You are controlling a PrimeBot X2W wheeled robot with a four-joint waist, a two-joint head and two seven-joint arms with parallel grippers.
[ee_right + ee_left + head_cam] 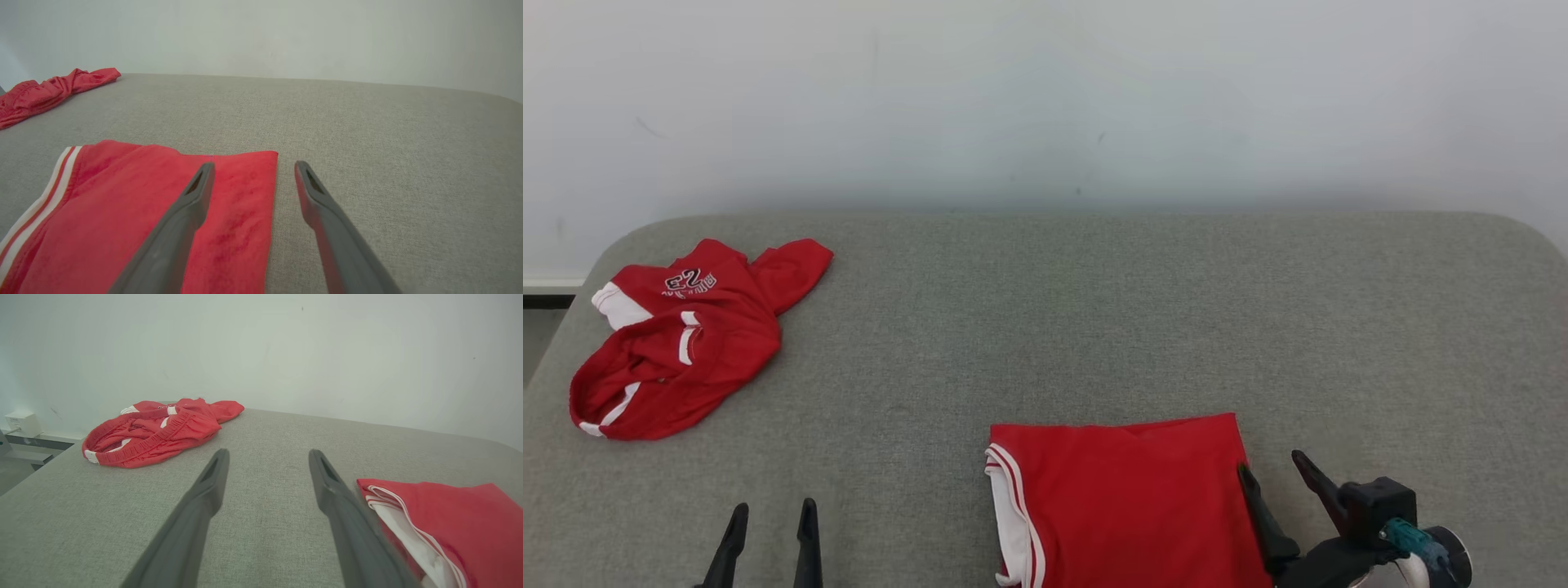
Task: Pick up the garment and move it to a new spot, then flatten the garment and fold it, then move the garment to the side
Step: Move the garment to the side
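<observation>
A folded red garment (1127, 498) with white side stripes lies flat near the front edge of the grey padded table (1094, 310). My right gripper (1271, 463) stands open at its right edge. In the right wrist view one finger is over the red garment (163, 212) and the other over bare table, with the right gripper (254, 164) holding nothing. My left gripper (772, 514) is open and empty, left of the garment. In the left wrist view the left gripper (268, 455) points across the table, with the garment's striped edge (449, 514) just to its right.
A second, crumpled red garment (686, 335) with white trim and lettering lies at the table's far left corner, also seen as the crumpled garment (163, 430) and the crumpled garment (49, 94). A pale wall backs the table. Bare grey surface stretches across the middle and right.
</observation>
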